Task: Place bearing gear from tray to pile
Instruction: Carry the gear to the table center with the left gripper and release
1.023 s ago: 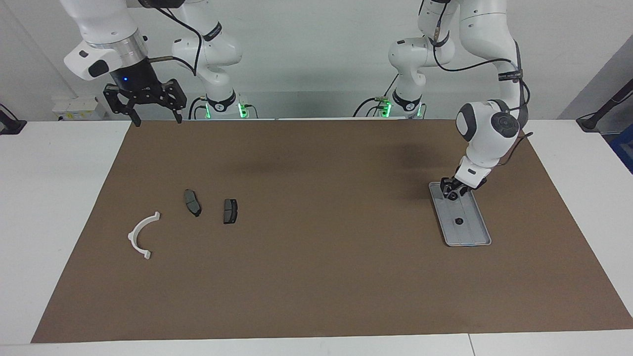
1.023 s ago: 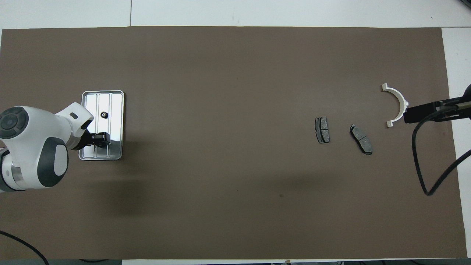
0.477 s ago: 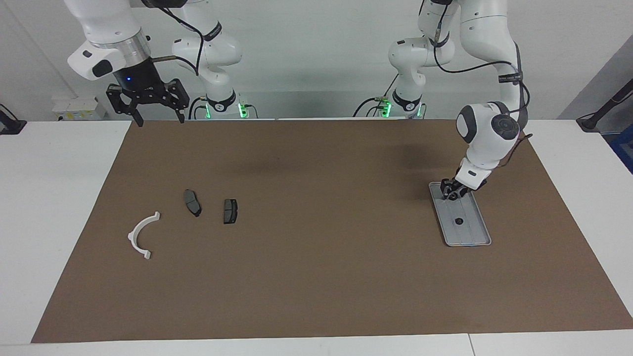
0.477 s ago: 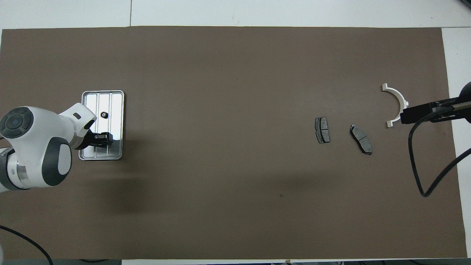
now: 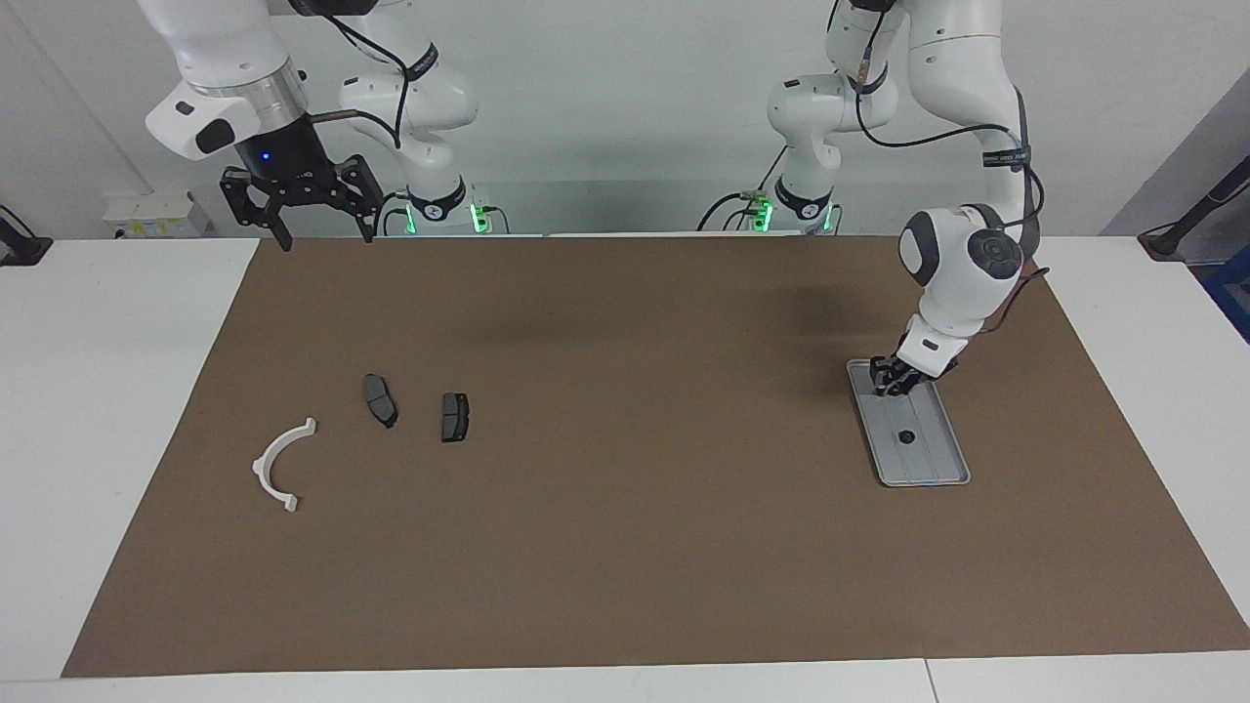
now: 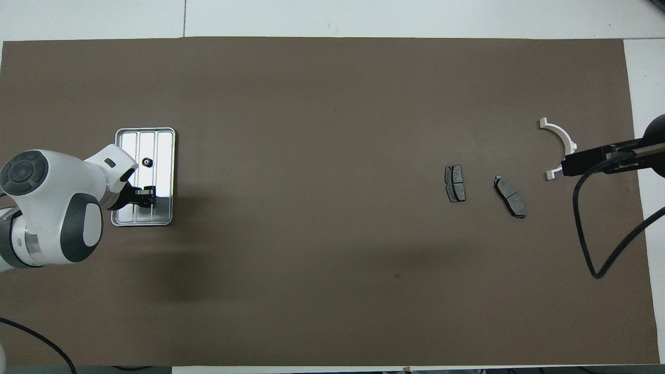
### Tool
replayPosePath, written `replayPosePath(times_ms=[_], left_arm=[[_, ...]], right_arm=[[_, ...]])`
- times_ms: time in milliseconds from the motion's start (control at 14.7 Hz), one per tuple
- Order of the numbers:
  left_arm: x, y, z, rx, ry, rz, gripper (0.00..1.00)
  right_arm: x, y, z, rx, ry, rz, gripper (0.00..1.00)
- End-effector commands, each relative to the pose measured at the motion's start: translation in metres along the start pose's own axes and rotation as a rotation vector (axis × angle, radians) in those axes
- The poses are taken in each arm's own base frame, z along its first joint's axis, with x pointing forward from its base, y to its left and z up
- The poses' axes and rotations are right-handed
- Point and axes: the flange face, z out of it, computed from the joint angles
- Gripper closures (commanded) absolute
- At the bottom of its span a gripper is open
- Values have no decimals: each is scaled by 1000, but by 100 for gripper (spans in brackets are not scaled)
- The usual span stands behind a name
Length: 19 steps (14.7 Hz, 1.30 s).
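The silver tray [image 5: 939, 457] [image 6: 165, 141] lies at the left arm's end of the brown mat. One small dark bearing gear [image 5: 905, 436] [image 6: 147, 162] rests in its middle. My left gripper [image 5: 891, 384] [image 6: 150, 192] is down in the tray's end nearest the robots. It is shut on a second bearing gear, which the fingers mostly hide. The pile lies toward the right arm's end: a white half-ring bracket [image 5: 281, 465] [image 6: 558, 148] and two dark brake pads [image 5: 380, 400] [image 5: 454, 417]. My right gripper [image 5: 324, 232] hangs open, high over the bracket's end of the mat.
The brown mat [image 5: 625, 547] covers most of the white table. In the overhead view, a black bar and a looping cable [image 6: 587, 249] of the right arm hang over the bracket's end of the mat.
The left gripper's fingers have drawn together on the gear at the tray's near end. The right gripper has hardly moved.
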Motion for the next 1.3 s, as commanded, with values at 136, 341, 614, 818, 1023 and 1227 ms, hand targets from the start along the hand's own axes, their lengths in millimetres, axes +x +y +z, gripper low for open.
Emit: replayPosePath(times_ms=[136, 341, 614, 818, 1023, 1227], left_arm=[[22, 39, -47, 5, -38, -99, 92], [26, 121, -78, 15, -37, -208, 91], [0, 240, -90, -15, 29, -255, 91], [-10, 306, -90, -63, 69, -294, 91], [-2, 385, -39, -50, 39, -346, 91], [-3, 378, -30, -21, 40, -335, 91]], right_arm=[[-4, 1, 1, 15, 9, 13, 0], [-4, 0, 2, 15, 5, 9, 0], [-6, 0, 5, 16, 0, 19, 0], [-7, -2, 4, 17, 2, 22, 0], [-8, -3, 4, 16, 0, 16, 0], [-8, -3, 7, 16, -5, 8, 0]])
